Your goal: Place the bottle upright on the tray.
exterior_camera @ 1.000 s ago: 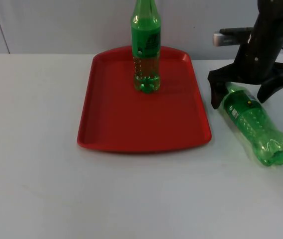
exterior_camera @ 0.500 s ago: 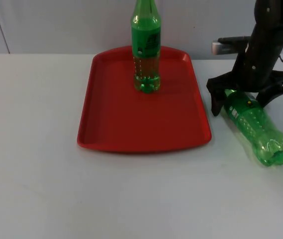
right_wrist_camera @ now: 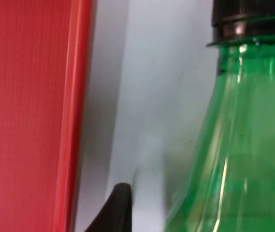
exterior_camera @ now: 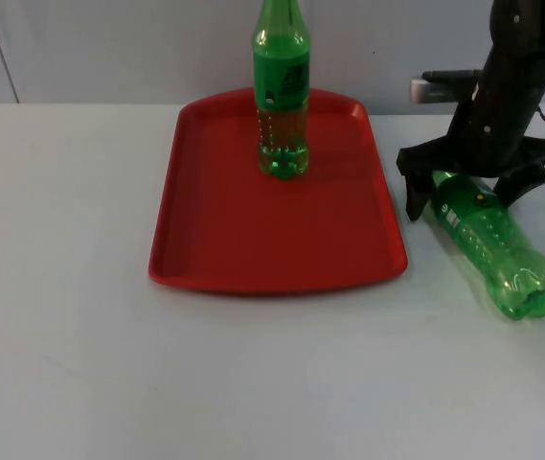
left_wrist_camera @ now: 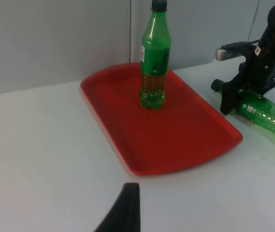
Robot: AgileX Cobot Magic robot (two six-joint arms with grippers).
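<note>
white table [exterior_camera: 80,335], grey partition wall [exterior_camera: 109,48]

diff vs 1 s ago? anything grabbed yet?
The right gripper has come down over the neck end of the lying green plastic bottle, its fingers open to either side; nothing gripped yet. That bottle lies where it was, on the white table beside the red plastic tray. The upright green bottle on the tray is unmoved. The left arm waits.

The white table [exterior_camera: 80,335] bears a red tray [exterior_camera: 253,240] and a lying green bottle [exterior_camera: 492,244].
</note>
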